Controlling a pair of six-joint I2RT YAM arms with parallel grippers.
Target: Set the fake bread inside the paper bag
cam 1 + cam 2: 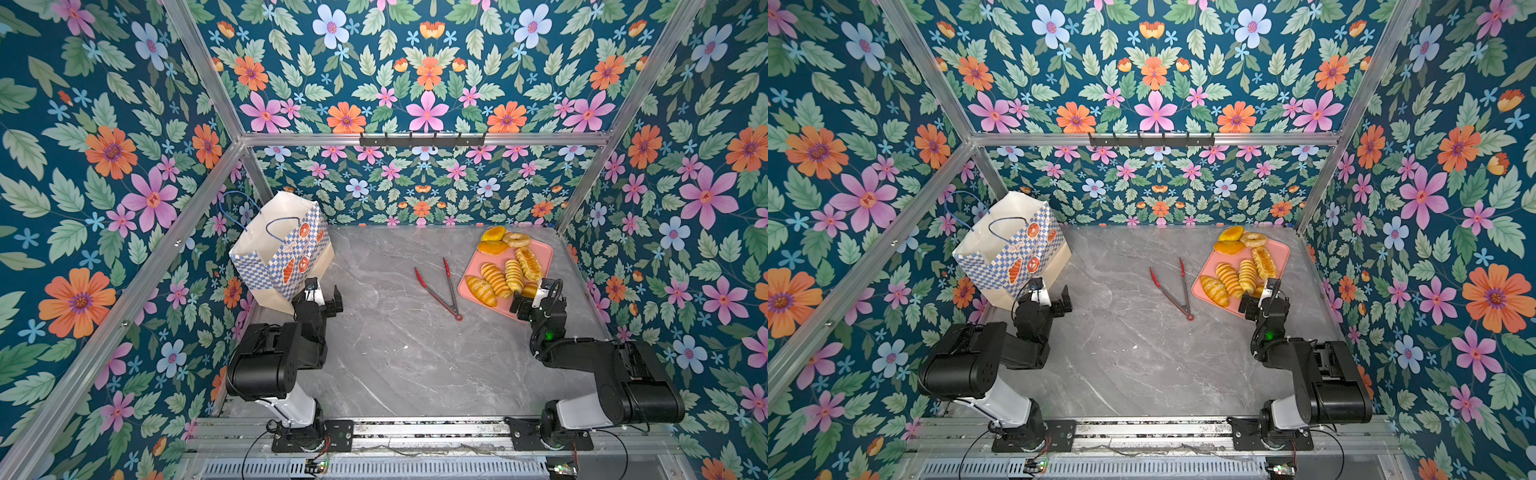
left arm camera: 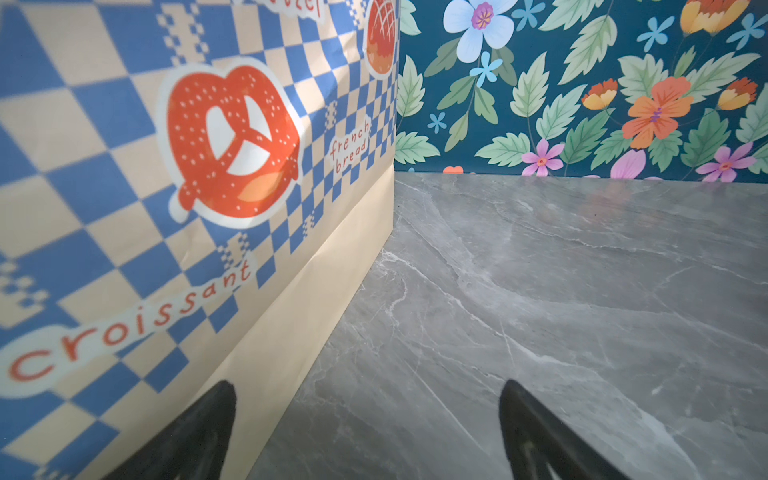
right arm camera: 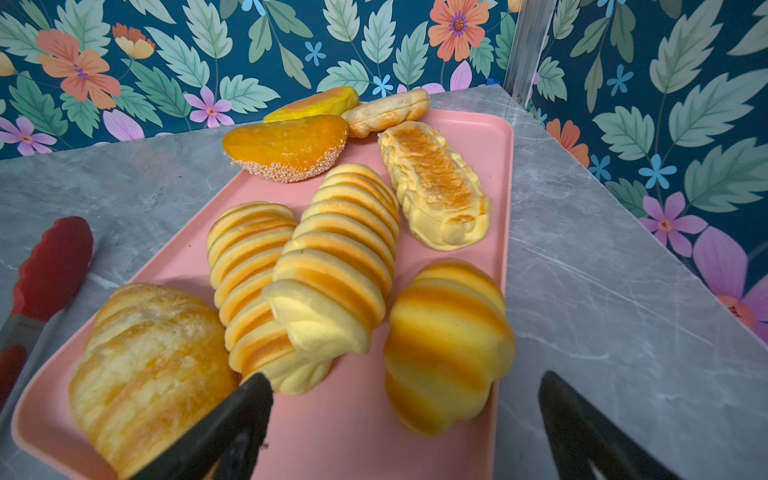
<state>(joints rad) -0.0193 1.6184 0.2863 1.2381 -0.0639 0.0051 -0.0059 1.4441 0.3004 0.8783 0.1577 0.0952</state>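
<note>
The paper bag point(image 1: 282, 249) point(image 1: 1011, 249), checker-printed with blue cord handles, stands upright at the table's far left, mouth open. My left gripper point(image 1: 322, 297) point(image 1: 1052, 294) point(image 2: 368, 390) is open just in front of the bag's near corner point(image 2: 166, 208), holding nothing. The fake bread point(image 1: 505, 270) point(image 1: 1237, 270) lies on a pink tray point(image 1: 542, 253) point(image 3: 353, 415) at the right. My right gripper point(image 1: 538, 296) point(image 1: 1264, 297) point(image 3: 404, 382) is open over the tray's near end. A short striped loaf point(image 3: 449, 345) lies just ahead between its fingers, not gripped.
Red-tipped tongs point(image 1: 440, 286) point(image 1: 1173, 286) point(image 3: 54, 266) lie open on the grey marble table point(image 1: 395, 353) between bag and tray. Floral walls close in the left, back and right. A doughnut point(image 3: 386, 110) and orange buns point(image 3: 286, 149) sit at the tray's far end.
</note>
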